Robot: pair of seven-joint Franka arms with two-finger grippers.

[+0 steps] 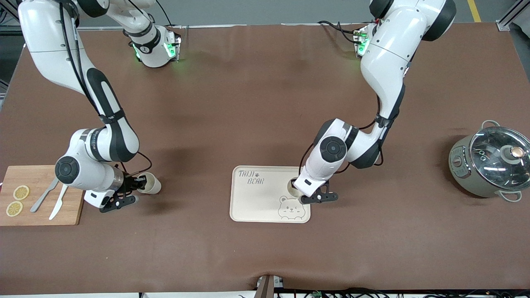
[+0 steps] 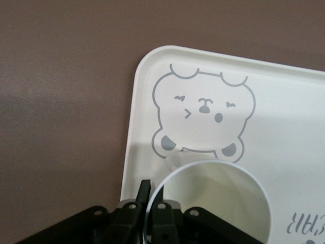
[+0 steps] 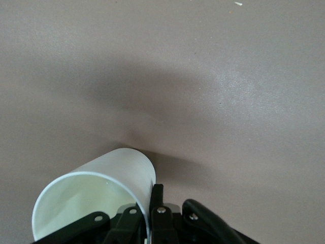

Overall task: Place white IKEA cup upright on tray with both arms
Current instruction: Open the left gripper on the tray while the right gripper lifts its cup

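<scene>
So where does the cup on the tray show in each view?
Front view: cup on the tray, under the left gripper, above the bear drawing.
Left wrist view: cup, rim pinched.
Right wrist view: absent.
Shared landmark: the bear drawing.

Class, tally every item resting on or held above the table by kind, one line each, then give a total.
Cups: 2
Tray: 1
Cutting board: 1
Lemon slices: 2
Knives: 2
Lidded pot: 1
Total: 9
</scene>
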